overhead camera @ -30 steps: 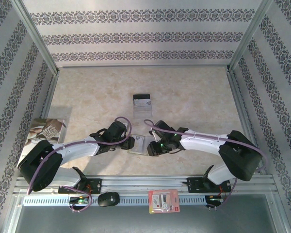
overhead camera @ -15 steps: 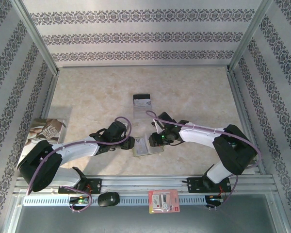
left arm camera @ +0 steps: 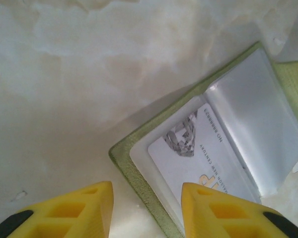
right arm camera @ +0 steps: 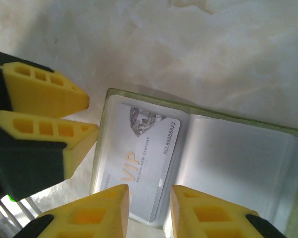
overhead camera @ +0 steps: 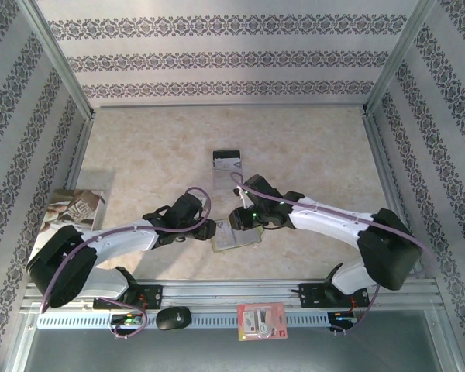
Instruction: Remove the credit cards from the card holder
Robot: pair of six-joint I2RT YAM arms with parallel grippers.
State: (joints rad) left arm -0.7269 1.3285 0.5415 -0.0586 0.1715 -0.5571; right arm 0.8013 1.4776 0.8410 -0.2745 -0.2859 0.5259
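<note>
Card holder [right arm camera: 233,158] was laid open, credit card [right arm camera: 144,158] still pocketed; L gripper [left arm camera: 146,198] parted at edge, prob. to steady; R gripper [right arm camera: 149,196] parted over card, nothing clasped.

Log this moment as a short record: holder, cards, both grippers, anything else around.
card holder: open flat on the table, clear pockets facing up
card in holder: one silver VIP card, inside its pocket, not yet out
card outside: at least one, with a black band, farther back, apart from the holder
left gripper: fingers apart, at the holder's corner
right gripper: fingers apart, over the end of the pocketed card
elsewhere: red-and-white packet and small black object at the near edge
</note>
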